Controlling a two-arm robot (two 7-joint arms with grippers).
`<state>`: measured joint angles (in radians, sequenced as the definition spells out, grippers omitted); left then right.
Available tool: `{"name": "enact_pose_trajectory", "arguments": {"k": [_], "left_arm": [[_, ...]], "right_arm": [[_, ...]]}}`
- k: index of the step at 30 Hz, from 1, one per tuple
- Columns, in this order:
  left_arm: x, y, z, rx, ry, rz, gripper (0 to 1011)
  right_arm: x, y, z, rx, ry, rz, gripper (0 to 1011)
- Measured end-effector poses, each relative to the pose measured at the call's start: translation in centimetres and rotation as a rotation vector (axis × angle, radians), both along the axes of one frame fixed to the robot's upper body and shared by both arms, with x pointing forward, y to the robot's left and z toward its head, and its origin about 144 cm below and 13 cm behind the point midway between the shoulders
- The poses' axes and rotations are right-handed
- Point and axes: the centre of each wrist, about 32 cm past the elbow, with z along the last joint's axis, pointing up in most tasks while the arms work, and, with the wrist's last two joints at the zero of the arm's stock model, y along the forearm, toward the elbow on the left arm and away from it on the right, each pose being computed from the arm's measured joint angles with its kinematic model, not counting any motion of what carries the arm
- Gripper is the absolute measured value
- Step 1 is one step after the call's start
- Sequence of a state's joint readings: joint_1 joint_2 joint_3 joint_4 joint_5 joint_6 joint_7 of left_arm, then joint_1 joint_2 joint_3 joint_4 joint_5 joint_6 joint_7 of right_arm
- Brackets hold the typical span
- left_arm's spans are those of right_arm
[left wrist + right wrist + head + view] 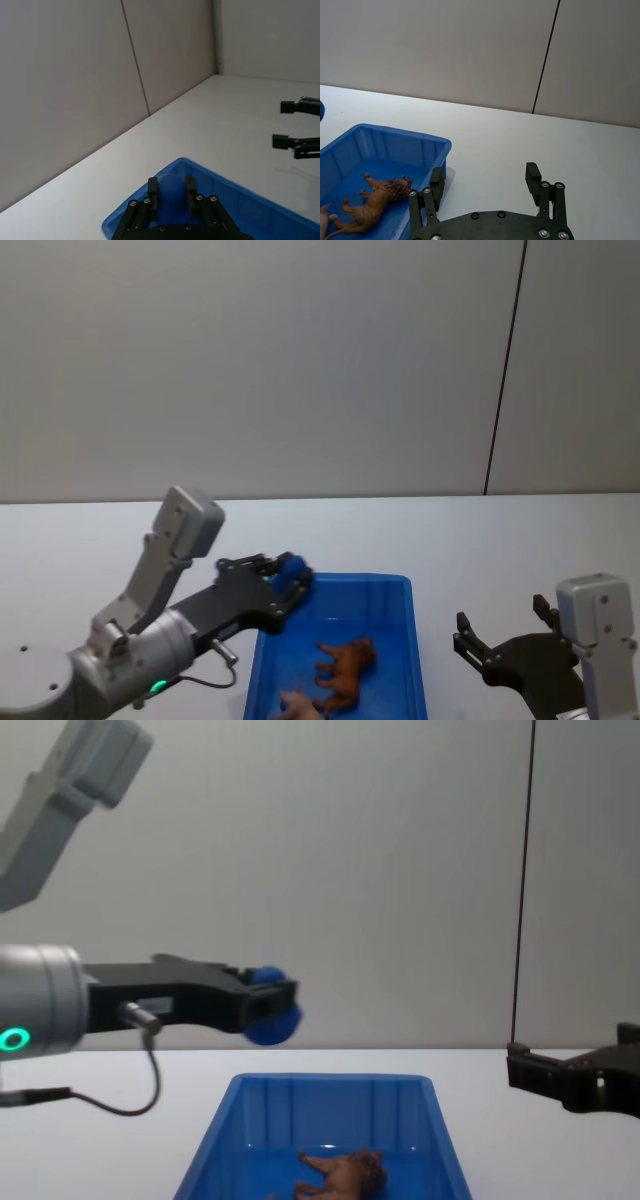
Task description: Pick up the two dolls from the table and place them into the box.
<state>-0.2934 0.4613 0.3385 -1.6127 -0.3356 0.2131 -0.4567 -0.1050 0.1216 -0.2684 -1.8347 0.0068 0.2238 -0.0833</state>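
Observation:
The brown doll (345,665) (375,200) (345,1170) lies on its side inside the blue box (400,585) (395,132) (330,1115). The pale pink doll (297,703) (322,220) shows partly at the box's near end. My left gripper (290,575) (171,182) hovers over the box's far left corner, shut on a small blue ball (292,566) (268,1012) (172,197). To the right of the box, my right gripper (502,625) (485,172) stays open and empty above the table (500,540).
A plain grey wall with a dark vertical seam (505,370) stands behind the table. White tabletop stretches beyond and to both sides of the box.

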Motion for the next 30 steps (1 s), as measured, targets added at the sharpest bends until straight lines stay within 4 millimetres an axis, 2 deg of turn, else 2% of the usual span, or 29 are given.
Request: {"name": "enact_pose_trajectory", "arguments": {"k": [1,2,9,11,17,18,24,30], "left_arm": [[0.1,-0.4,0.0,-0.011,-0.001,-0.020,327],[0.1,-0.4,0.0,-0.011,-0.001,-0.020,327],[0.6,-1.9,-0.1,-0.050,-0.002,-0.097,575],[0.6,-2.1,-0.1,-0.056,-0.002,-0.108,607],[0.8,-2.7,-0.1,-0.070,-0.004,-0.136,850],[0.8,-2.7,-0.1,-0.071,-0.004,-0.139,850],[0.9,-3.1,-0.1,-0.080,-0.005,-0.158,993],[1.0,-3.3,-0.1,-0.085,-0.006,-0.168,1001]], "right_arm": [[0.0,0.0,0.0,0.000,0.000,0.000,1001],[0.0,0.0,0.0,0.000,0.000,0.000,1001],[0.0,0.0,0.0,0.000,0.000,0.000,1001],[0.0,0.0,0.0,0.000,0.000,0.000,1001],[0.0,0.0,0.0,0.000,0.000,0.000,1001],[0.0,0.0,0.0,0.000,0.000,0.000,1001],[0.0,0.0,0.0,0.000,0.000,0.000,1001],[0.0,0.0,0.0,0.000,0.000,0.000,1001]]}}
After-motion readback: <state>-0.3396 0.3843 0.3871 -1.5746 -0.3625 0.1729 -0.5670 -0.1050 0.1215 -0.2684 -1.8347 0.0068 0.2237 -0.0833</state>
